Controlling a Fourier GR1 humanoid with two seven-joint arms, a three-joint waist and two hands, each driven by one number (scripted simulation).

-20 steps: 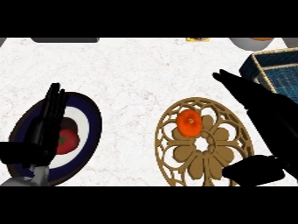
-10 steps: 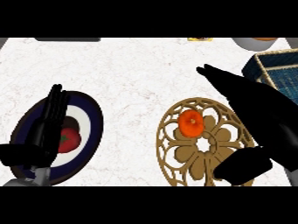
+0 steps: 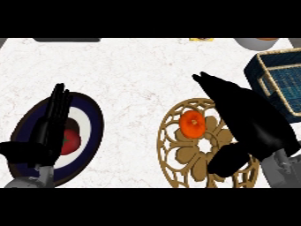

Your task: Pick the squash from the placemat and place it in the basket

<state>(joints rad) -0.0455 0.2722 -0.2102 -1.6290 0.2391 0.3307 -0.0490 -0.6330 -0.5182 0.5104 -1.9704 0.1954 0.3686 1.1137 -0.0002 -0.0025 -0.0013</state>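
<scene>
The squash [image 3: 193, 123], a small orange piece, is seen lying on the tan openwork placemat [image 3: 178, 154], toward its upper part at about twelve o'clock from the mat's middle, and it is not yet held. The right hand [image 3: 247, 121] is placed over the mat's right side, at roughly three o'clock from the squash and just beside it; its fingers are stretched out straight toward eleven o'clock and the thumb is spread low toward seven o'clock, so a wide opening is kept between them, judged to be a readying for closing round the squash. Whether the fingers touch the squash cannot be told. The basket [image 3: 289, 84], dark blue inside with a woven rim, is set at about two o'clock from the mat, near the counter's right edge, so only a short carry would be called for once the squash is lifted. The left hand [image 3: 45, 132] is rested with straight fingers pointing up over a dark-rimmed plate [image 3: 91, 112] at the left, well apart from the work; a red item [image 3: 71, 139] is partly hidden beneath it. A pale bowl [image 3: 260, 43] is glimpsed at the top edge
</scene>
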